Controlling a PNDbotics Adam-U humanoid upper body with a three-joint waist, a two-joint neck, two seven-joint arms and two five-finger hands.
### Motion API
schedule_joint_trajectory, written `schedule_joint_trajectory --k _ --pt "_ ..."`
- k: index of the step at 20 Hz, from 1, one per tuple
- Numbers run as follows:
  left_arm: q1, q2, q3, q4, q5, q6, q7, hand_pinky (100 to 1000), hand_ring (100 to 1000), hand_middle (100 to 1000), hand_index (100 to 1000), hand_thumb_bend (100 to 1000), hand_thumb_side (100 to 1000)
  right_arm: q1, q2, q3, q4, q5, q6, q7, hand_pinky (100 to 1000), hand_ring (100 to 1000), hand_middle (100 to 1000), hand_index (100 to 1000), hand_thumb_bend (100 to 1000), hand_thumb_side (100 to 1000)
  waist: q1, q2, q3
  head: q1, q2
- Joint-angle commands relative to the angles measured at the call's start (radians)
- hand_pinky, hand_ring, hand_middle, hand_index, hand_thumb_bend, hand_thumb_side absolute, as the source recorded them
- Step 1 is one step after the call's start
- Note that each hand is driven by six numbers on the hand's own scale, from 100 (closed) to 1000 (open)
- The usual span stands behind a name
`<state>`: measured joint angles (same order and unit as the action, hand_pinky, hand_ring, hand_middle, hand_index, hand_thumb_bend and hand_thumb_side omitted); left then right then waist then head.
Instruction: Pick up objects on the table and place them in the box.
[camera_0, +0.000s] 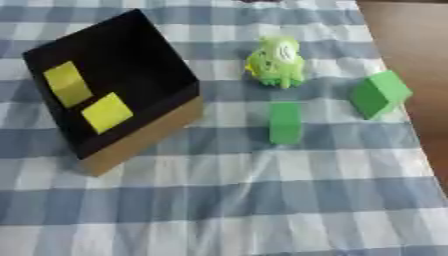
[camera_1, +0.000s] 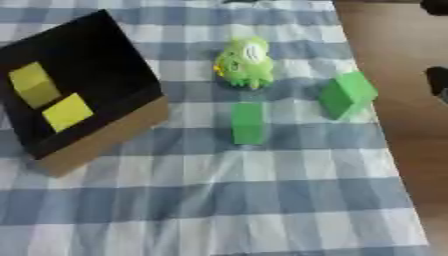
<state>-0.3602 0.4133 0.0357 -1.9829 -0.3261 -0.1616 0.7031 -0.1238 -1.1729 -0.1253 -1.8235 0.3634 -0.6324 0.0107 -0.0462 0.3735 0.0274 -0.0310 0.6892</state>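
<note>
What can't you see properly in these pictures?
- Box: its near wall hides part of its floor; the left edge cuts it off in the right eye view.
- Green toy: its face is too blurred to read.
- Dark shapes at the right edge: cut off; maybe a robot hand.

light: bright, even | shadows: soft, faint | focus: whole picture blurred | glare: none

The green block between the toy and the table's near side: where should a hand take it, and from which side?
Probably from above, fingers and thumb across the green block's left and right faces. It is a cube, with bare cloth on both sides; the green toy stands clear beyond its far side.
</note>
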Motion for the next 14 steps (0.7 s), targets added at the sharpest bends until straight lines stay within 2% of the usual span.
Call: schedule_joint_trajectory --k 1,5,8,14 --pt "-0.006 0.031 0.009 -0.017 -0.004 0.001 0.003 744 911 772 815 585 640 -0.011 -0.057 0.007 0.018 0.050 -0.043 0.035 892 909 877 950 100 359 -0.014 -0.032 0.002 0.012 -0.020" --pt "-0.007 0.031 0.008 -0.017 -0.003 0.000 0.002 744 911 772 815 585 640 -0.020 -0.067 0.032 0.034 0.113 -0.074 0.072 901 926 891 955 106 330 -0.015 -0.032 0.004 0.013 -0.029" --pt "-0.006 0.033 0.007 -0.017 -0.003 0.001 0.000 744 911 772 815 585 640 -0.026 -0.075 0.052 0.040 0.160 -0.087 0.099 910 937 898 959 213 308 -0.017 -0.034 0.004 0.007 -0.030" --pt "-0.008 0.033 0.005 -0.017 -0.001 -0.001 -0.002 744 912 772 815 585 639 -0.040 -0.088 0.096 0.056 0.224 -0.118 0.164 926 950 905 965 330 268 -0.019 -0.033 0.008 0.000 -0.027"
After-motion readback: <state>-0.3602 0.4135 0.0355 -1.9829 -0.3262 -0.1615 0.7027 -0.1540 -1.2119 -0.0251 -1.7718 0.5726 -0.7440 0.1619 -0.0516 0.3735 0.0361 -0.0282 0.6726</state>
